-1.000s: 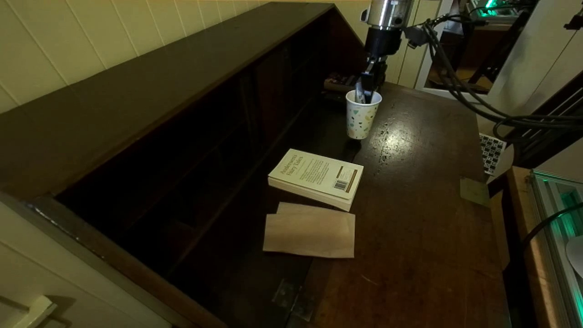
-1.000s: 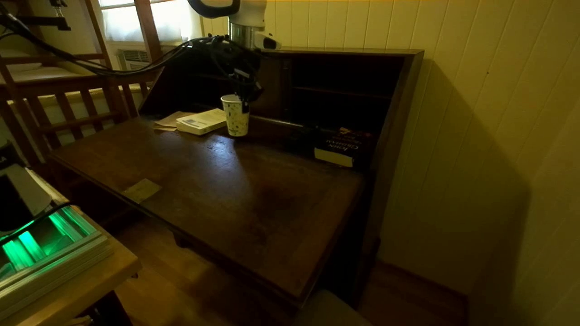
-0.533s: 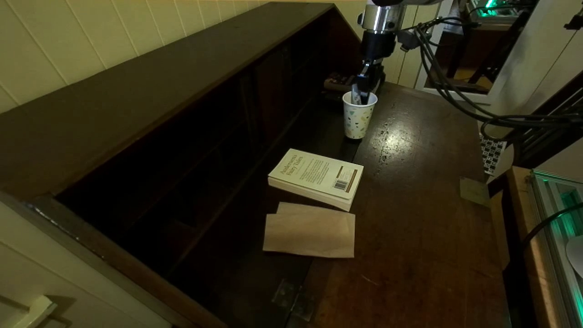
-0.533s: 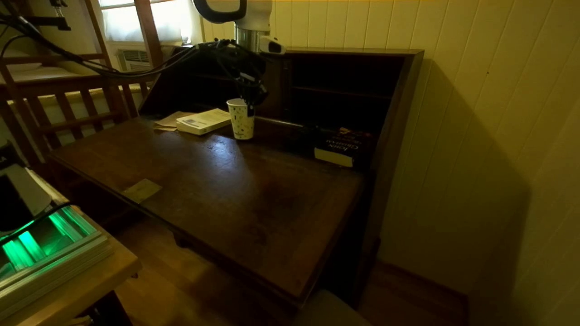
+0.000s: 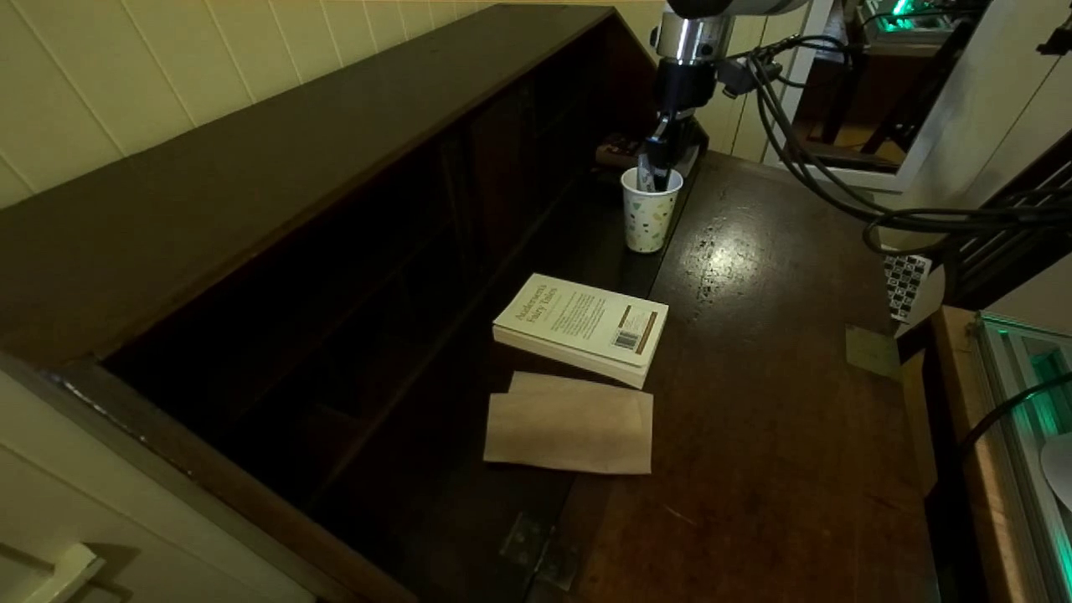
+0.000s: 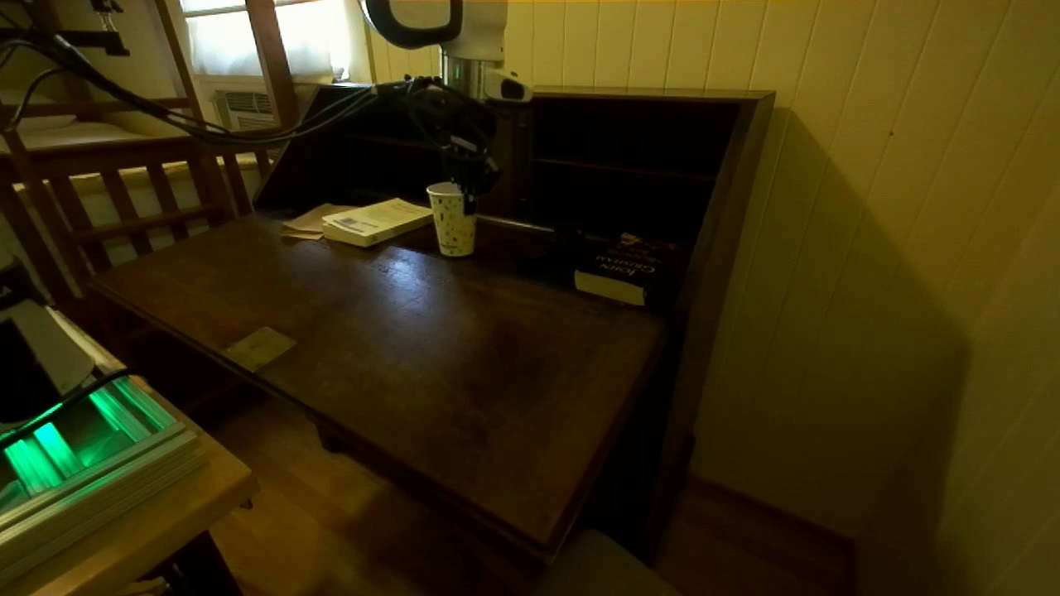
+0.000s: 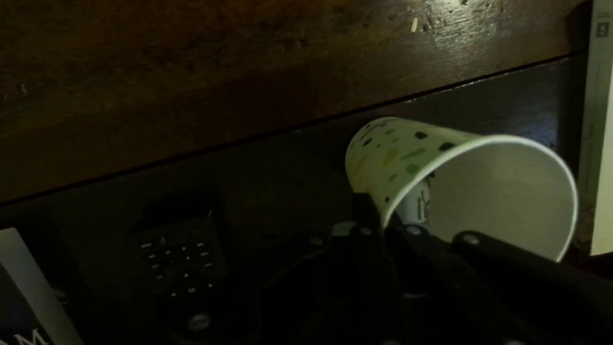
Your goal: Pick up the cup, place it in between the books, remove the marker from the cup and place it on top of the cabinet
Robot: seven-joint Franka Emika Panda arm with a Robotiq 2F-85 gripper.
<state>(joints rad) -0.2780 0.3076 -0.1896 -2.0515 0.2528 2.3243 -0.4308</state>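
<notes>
In the last second the cup had shifted towards the back edge of the desk, and it seemed also a little lower. With this it was in the gap between the white book and the dark book, which lay near the back corner; so the placing step, I judged, was almost complete. The cup was nearly upright, but whether its base already touched the desk I could not tell. The gripper was narrow and held the cup by its wall, one finger inside the rim and one outside. The marker, if I read the pale printed thing rightly, was in the cup. Release should probably come next; taking out the marker and laying it on top of the cabinet remained to do.
</notes>
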